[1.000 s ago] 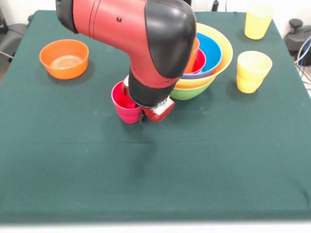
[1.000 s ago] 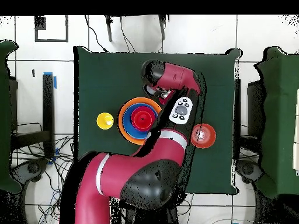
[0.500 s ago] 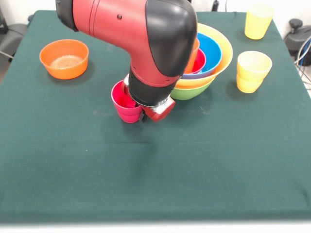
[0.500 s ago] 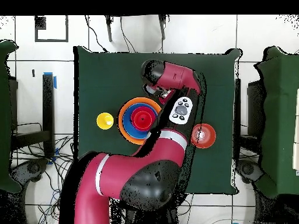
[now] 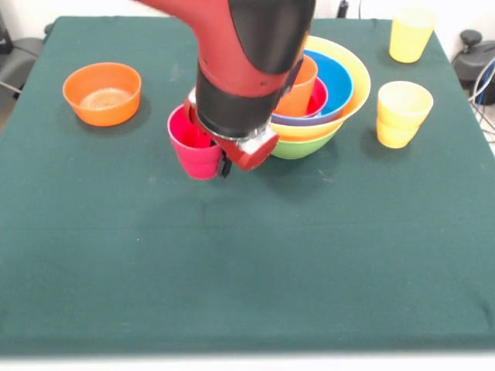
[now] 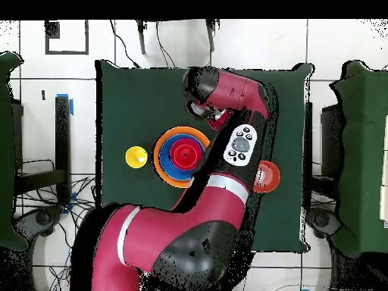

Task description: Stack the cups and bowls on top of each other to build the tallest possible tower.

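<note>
Beside the multicoloured bowl tower (image 5: 317, 108), the gripper (image 5: 222, 164) is gripping the smooth magenta-pink plastic cup (image 5: 192, 144) by its rim

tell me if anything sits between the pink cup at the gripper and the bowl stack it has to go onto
Nothing visible does. The pink cup is at the gripper, right beside the stack of bowls, with only bare cloth between. An orange cup already stands inside the stack.

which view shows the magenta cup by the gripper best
The front view: the magenta cup shows its open mouth and side wall, beside the nested bowls. In the overhead view the arm covers it almost completely.
</note>
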Controlling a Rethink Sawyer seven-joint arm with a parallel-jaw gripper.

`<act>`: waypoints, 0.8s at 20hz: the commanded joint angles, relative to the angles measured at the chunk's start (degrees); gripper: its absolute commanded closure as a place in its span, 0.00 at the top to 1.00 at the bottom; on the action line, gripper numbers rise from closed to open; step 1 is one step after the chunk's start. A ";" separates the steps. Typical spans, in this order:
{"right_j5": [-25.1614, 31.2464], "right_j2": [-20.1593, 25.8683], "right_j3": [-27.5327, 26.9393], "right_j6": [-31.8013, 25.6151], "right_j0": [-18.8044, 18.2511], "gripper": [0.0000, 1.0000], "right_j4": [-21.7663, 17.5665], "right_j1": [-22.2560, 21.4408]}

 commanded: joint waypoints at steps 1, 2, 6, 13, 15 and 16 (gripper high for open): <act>8.47 3.87 2.84 2.09 -0.76 0.00 -1.42 -4.55; 8.89 3.81 2.58 2.14 -0.75 0.00 -1.55 -4.64; 11.01 3.91 0.98 2.62 -0.97 0.00 -1.46 -5.11; 14.42 2.58 -4.07 5.73 0.27 0.00 -1.42 -4.34; 14.38 2.60 -3.84 6.24 0.71 0.00 -1.33 -4.48; 14.47 2.57 -4.21 6.44 0.82 0.00 -1.34 -4.27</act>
